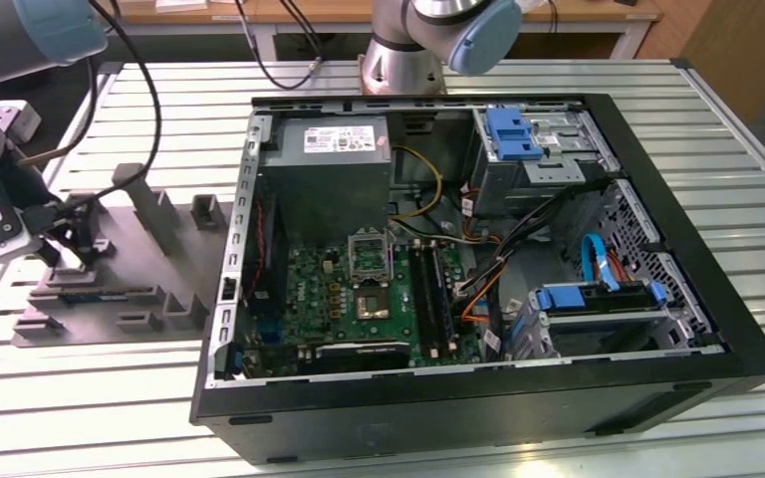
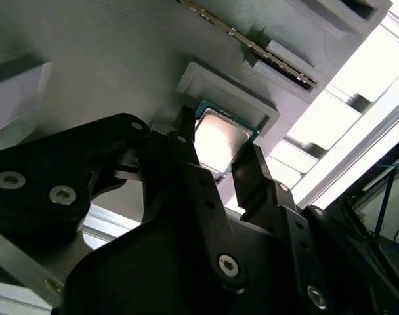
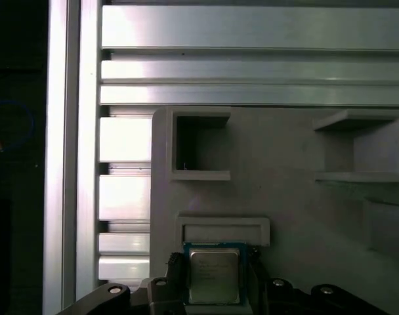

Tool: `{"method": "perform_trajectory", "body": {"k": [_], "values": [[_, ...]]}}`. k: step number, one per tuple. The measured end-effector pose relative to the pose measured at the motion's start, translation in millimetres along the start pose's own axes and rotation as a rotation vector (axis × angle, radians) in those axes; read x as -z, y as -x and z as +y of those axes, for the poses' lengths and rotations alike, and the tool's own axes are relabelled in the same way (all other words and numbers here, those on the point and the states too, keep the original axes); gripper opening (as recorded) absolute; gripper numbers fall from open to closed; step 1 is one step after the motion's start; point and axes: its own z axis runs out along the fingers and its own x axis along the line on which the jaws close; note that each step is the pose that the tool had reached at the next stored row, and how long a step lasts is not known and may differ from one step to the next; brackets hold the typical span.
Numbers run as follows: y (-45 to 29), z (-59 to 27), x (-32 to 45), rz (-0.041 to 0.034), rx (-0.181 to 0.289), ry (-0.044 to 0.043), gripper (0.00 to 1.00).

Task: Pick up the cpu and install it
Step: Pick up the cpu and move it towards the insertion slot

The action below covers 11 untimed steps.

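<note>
**Cpu gripped at the fixture; install not yet done**

In both wrist views the cpu (image 2: 220, 134) is seen clasped by the gripper (image 2: 217, 147). The fingers (image 2: 186, 154) are set narrow and pressed against two opposite edges of the chip. The cpu is judged to sit in, or barely above, its shallow pocket in the grey fixture (image 3: 285, 197). A lift clear of that pocket cannot be made out.

In the exterior view the gripper is found low over the fixture at the exterior view's left, on the slatted table (image 1: 701, 110). It is well apart from the open case (image 1: 489, 418), which takes up the middle and right of the frame. The pick is therefore taken as begun, not finished. Nothing has been brought to the green board (image 1: 356, 299) inside the case, so the install remains undone.

As for writing, faint print is seen on the cpu's metal face in the first wrist view. A white label (image 1: 346, 139) is seen on the grey box in the upper part of the case. Neither can be read.
</note>
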Motion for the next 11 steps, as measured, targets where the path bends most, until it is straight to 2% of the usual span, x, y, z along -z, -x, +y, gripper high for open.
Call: {"method": "perform_trajectory", "body": {"k": [11], "values": [[0.1,0.3,7.9,0.0000,0.000,-0.0001,0.47]]}}
